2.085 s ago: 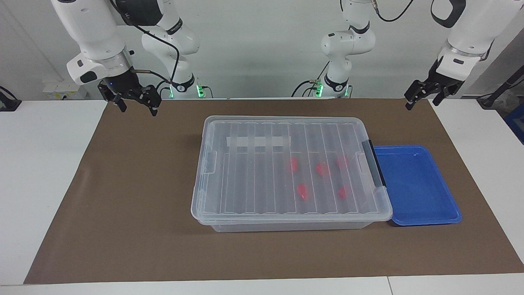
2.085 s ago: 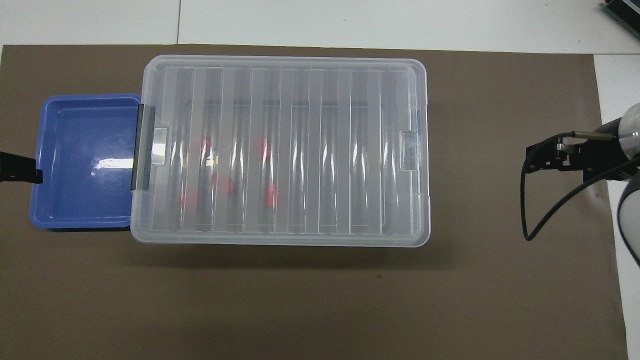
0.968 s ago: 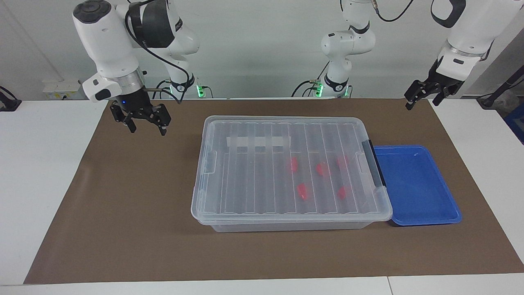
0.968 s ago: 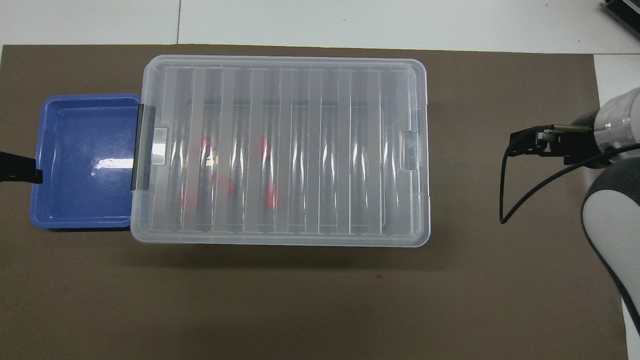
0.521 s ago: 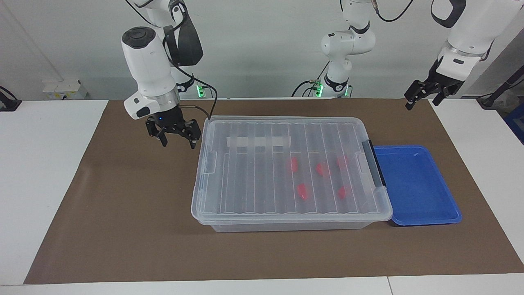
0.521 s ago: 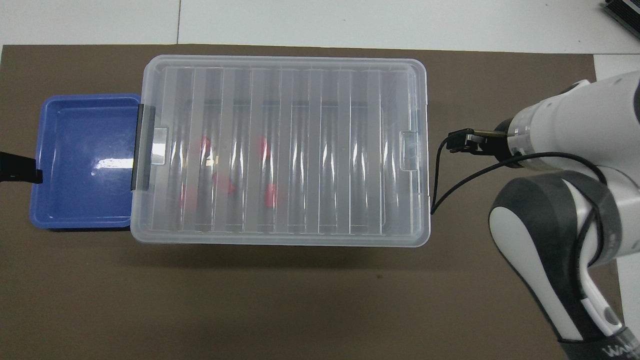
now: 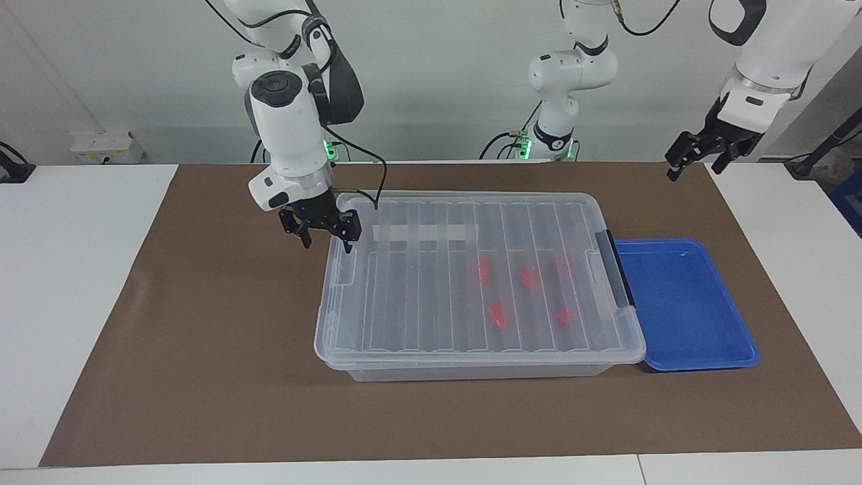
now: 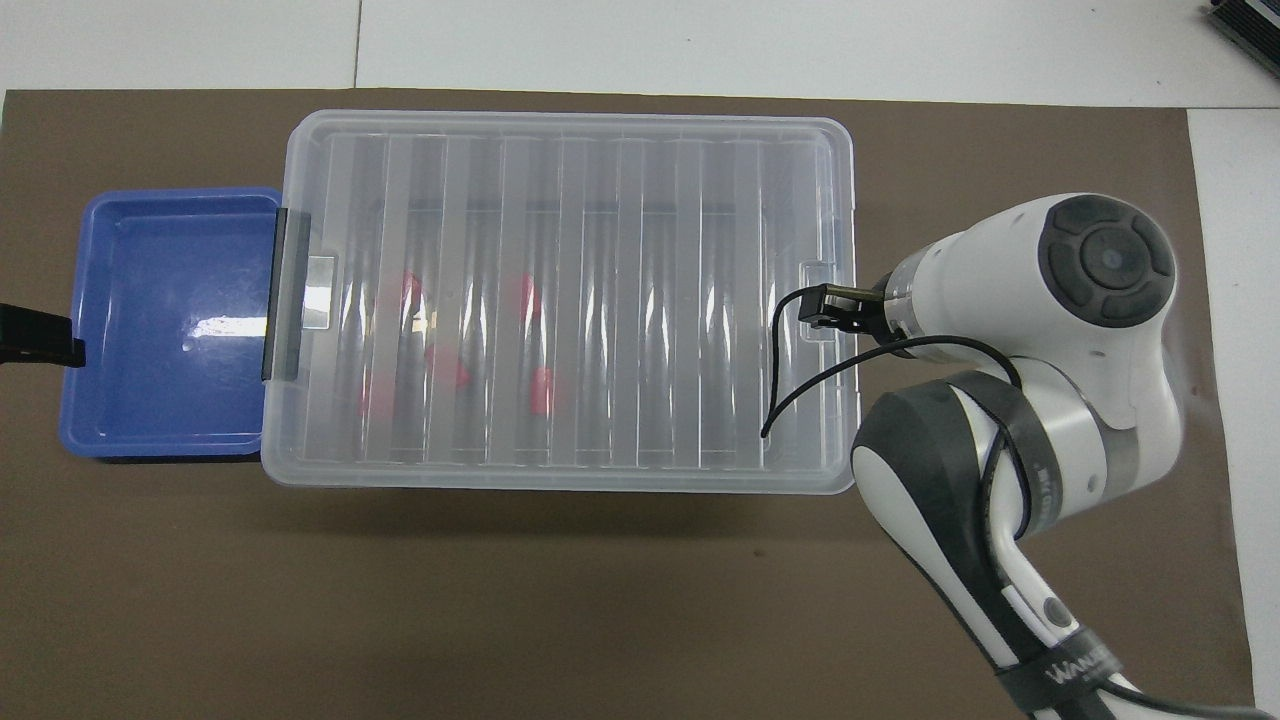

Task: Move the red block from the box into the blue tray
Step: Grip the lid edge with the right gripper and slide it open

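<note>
The box (image 7: pixel 417 296) stands in the middle of the mat with its ribbed clear lid on. Several red blocks (image 7: pixel 497 314) lie inside it under the lid, toward the end with the grey handle (image 7: pixel 614 269). The blue tray (image 7: pixel 680 303) lies empty against that end, partly under the lid's rim. My right gripper (image 7: pixel 327 242) hangs open over the box's other end, one finger over the lid, the other over the mat. In the overhead view that gripper shows at the right arm's tip. My left gripper (image 7: pixel 693 172) waits open, raised by the mat's corner.
A white reflection shows on the lid. A latch tab (image 7: pixel 347 265) sits just under my right gripper. Brown mat (image 7: pixel 215 337) covers the table. A black cable (image 8: pixel 800 385) from the right wrist loops over the lid.
My right arm has swung in from its end of the table and come down, bringing the gripper over the box's end. The left arm, box, tray and blocks have stayed put.
</note>
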Controlling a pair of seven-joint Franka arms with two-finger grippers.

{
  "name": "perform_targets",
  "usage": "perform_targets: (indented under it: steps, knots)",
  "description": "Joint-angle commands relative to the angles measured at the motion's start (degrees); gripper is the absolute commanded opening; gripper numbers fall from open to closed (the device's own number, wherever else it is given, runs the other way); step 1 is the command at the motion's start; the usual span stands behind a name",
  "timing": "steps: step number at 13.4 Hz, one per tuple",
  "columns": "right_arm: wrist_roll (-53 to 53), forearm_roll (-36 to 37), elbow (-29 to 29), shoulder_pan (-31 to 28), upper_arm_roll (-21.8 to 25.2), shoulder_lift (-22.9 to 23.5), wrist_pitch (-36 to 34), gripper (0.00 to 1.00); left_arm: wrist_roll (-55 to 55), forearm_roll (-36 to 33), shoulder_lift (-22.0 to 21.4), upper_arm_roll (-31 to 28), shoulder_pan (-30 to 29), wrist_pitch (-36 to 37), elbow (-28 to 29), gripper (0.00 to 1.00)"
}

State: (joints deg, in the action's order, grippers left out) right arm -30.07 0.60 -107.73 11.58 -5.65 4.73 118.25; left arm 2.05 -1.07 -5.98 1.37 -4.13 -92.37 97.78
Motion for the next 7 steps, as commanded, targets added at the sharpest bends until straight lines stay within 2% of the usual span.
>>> perform_targets:
  steps: [1, 7]
  knots:
    - [2.02, 0.01, -2.13, -0.33, 0.12, -1.31, 1.37, 0.91, -0.29, 0.37, -1.66, -0.14, -0.17, -0.18, 1.71, 1.0]
    - [10.11, 0.11, -3.89, -3.04, 0.12, -2.1, 0.49, 0.9, -0.29, 0.37, -1.66, -0.14, -0.17, -0.18, 1.71, 1.0]
